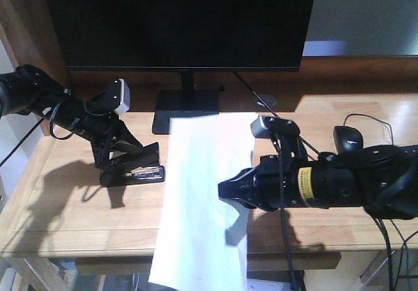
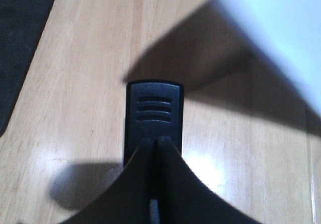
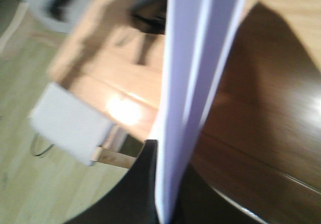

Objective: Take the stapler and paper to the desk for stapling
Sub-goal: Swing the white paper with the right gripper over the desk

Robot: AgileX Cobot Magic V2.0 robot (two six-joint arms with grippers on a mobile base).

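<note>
The black stapler [image 1: 134,166] stands on the light-wood desk [image 1: 72,206] at the left, its upper arm raised. My left gripper [image 1: 116,153] is shut on it from above. In the left wrist view the fingers [image 2: 140,184] meet over the stapler's ribbed end [image 2: 154,108]. The white paper [image 1: 202,193] is held up over the middle of the desk and hangs over its front edge. My right gripper [image 1: 227,190] is shut on the paper's right edge. In the right wrist view the sheet [image 3: 195,58] stands edge-on between the fingers [image 3: 145,184].
A black monitor [image 1: 183,23] stands at the back on a black base [image 1: 186,108]; the base also shows in the left wrist view [image 2: 20,43]. A black mouse [image 1: 348,136] with its cable lies at the right. A white box [image 3: 67,123] shows below the desk edge.
</note>
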